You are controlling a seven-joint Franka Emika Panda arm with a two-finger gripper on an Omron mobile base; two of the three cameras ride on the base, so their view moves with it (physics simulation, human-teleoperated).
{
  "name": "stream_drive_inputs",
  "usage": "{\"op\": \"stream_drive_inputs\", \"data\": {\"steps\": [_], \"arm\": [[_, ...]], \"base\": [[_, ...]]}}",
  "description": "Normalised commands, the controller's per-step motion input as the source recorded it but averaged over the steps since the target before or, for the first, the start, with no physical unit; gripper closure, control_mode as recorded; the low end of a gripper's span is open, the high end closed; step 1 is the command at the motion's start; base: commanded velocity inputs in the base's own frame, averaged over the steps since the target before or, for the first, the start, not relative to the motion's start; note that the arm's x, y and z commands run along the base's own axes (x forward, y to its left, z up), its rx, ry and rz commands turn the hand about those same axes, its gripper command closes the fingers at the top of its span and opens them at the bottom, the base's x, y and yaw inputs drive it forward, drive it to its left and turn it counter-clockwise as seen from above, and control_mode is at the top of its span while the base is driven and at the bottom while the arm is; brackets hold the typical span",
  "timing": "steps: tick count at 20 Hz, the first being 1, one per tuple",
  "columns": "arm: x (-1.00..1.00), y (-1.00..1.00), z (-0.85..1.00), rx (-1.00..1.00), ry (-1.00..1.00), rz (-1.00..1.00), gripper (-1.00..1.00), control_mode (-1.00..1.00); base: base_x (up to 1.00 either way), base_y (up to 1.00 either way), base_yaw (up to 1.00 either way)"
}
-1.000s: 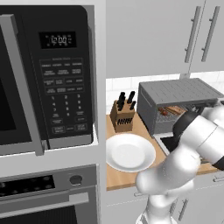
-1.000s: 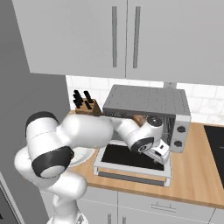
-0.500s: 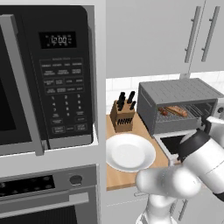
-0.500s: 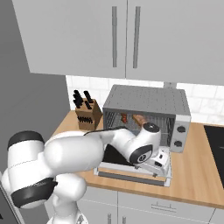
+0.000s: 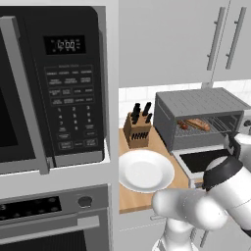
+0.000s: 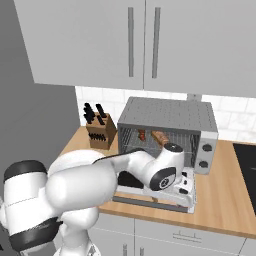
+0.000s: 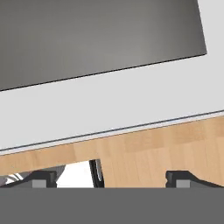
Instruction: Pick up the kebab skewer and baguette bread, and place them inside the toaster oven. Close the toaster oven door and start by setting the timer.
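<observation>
Countertop: end effector (image 6: 186, 184) over oven door (image 6: 155, 192).

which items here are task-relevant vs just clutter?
Job: kebab skewer, baguette bread, both already on the rack in the toaster oven; toaster oven door, still down.
Clutter: white plate, knife block, microwave, wall oven.

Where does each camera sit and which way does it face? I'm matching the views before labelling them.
Left base view: behind the arm's left, facing microwave, white plate, toaster oven; elbow lower right.
Right base view: behind its right, facing the same toaster oven and knife block; arm lower left.
Hand view: on the hand, facing the open toaster oven door and counter; open end effector.
</observation>
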Motion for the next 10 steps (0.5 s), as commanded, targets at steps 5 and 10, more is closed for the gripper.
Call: {"op": "stream_drive_inputs", "data": {"steps": [5,10], "arm": [[-0.26,0.36,-0.32,0.0,0.0,0.02,-1.0,-1.0],[0.13,0.52,-0.55,0.0,0.0,0.0,-1.0,-1.0]], "base": [[0.0,0.0,0.0],[0.0,0.0,0.0]]}}
